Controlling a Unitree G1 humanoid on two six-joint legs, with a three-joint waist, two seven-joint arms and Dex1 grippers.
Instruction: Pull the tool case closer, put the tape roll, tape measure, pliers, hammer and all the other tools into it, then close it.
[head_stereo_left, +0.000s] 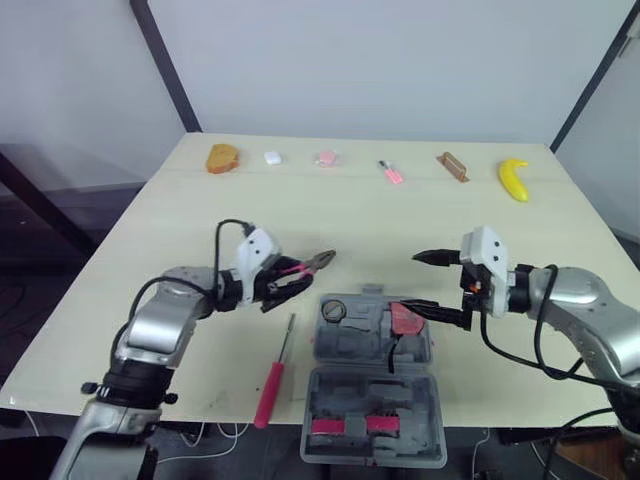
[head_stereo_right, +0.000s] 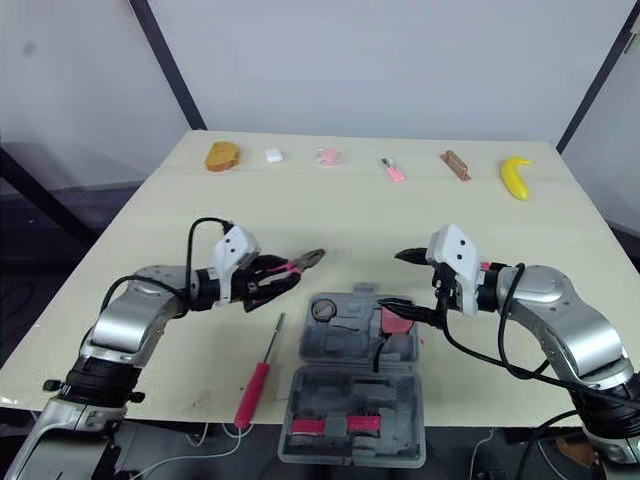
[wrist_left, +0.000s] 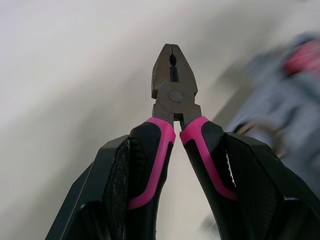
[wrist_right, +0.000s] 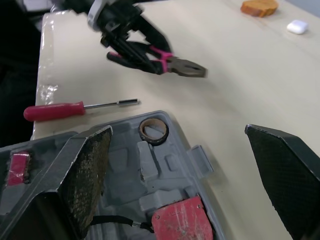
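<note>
An open grey tool case (head_stereo_left: 352, 345) lies at the table's near edge, its lid (head_stereo_left: 372, 432) toward me. Inside it sit a tape roll (head_stereo_left: 333, 310) and a red tape measure (head_stereo_left: 405, 319). My left gripper (head_stereo_left: 282, 281) is shut on the pink-and-black handles of the pliers (head_stereo_left: 318, 262), held just above the table left of the case, nose pointing right. My right gripper (head_stereo_left: 406, 282) is open over the case's right side, nothing between its fingers (wrist_right: 88, 172). A red-handled screwdriver (head_stereo_left: 272, 384) lies on the table left of the case.
Along the far edge stand an orange bread-like item (head_stereo_left: 222, 158), a white piece (head_stereo_left: 272, 157), a pink item (head_stereo_left: 326, 158), a small pink tool (head_stereo_left: 390, 172), a brown block (head_stereo_left: 453, 167) and a banana (head_stereo_left: 514, 178). The case lid reaches the table's near edge.
</note>
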